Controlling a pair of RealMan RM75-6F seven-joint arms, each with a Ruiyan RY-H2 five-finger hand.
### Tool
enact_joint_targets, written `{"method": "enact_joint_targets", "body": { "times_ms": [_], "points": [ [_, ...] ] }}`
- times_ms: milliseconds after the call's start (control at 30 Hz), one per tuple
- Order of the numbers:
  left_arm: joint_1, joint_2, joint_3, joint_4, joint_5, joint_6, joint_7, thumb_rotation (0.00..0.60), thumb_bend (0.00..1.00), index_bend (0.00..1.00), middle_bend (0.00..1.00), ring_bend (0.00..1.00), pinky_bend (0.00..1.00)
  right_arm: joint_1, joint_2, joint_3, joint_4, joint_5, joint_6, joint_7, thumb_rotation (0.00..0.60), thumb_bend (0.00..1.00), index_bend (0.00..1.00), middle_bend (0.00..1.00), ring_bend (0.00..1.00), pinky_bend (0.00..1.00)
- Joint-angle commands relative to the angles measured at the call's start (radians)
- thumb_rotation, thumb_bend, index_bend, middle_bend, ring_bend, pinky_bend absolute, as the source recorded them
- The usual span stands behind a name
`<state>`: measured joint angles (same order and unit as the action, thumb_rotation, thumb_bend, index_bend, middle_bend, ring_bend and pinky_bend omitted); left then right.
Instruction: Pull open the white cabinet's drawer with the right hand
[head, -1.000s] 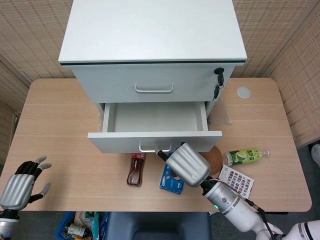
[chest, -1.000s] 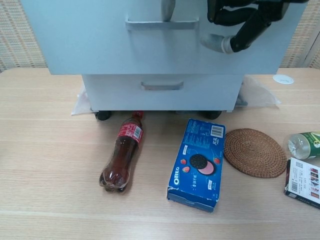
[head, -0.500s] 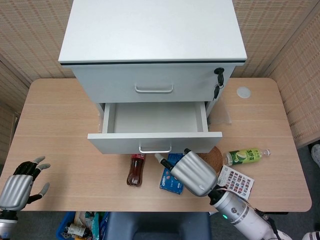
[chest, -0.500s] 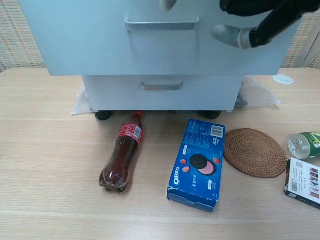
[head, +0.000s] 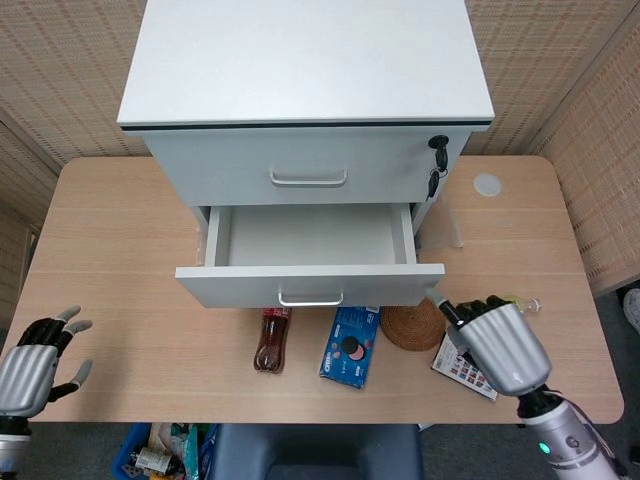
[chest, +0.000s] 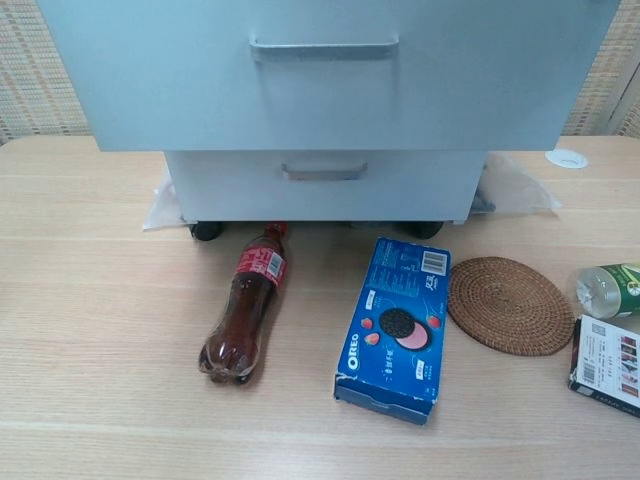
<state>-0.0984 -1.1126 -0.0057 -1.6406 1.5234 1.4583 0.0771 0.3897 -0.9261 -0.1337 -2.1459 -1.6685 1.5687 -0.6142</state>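
One finger (head: 468, 308) of the right hand (head: 500, 345) is extended, the others curled, nothing held, above the printed card at the table's (head: 120, 280) near right. The left hand (head: 28, 372) is open at the near left. The white cabinet's (head: 305, 60) middle drawer (head: 310, 283) is pulled out.

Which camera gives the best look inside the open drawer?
The head view: it looks down into the pulled-out drawer, showing its bare floor and side walls. The chest view shows only the drawer's front panel and handle, nothing of the inside.
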Motion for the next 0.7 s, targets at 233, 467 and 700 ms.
{"method": "enact_joint_targets", "body": {
  "times_ms": [233,467,700],
  "points": [
    [-0.003,-0.03,-0.016,-0.002,0.016,0.03,0.026,0.6,0.34,0.18,0.13,0.18,0.16,-0.212,-0.056,-0.018,0.338,0.104,0.114,0.35,0.6,0.39,0.21,0.41,0.38,0.53],
    [0.0,-0.045,-0.015,-0.009,0.038,0.05,0.042,0.6,0.34,0.15,0.11,0.16,0.16,-0.255,-0.137,0.004,0.493,0.147,0.063,0.478,0.6,0.33,0.07,0.19,0.18,0.36],
    [0.003,-0.056,-0.01,-0.009,0.059,0.065,0.043,0.6,0.34,0.15,0.11,0.16,0.16,-0.27,-0.197,0.037,0.59,0.141,0.035,0.546,0.6,0.33,0.07,0.17,0.17,0.35]
  ]
}}
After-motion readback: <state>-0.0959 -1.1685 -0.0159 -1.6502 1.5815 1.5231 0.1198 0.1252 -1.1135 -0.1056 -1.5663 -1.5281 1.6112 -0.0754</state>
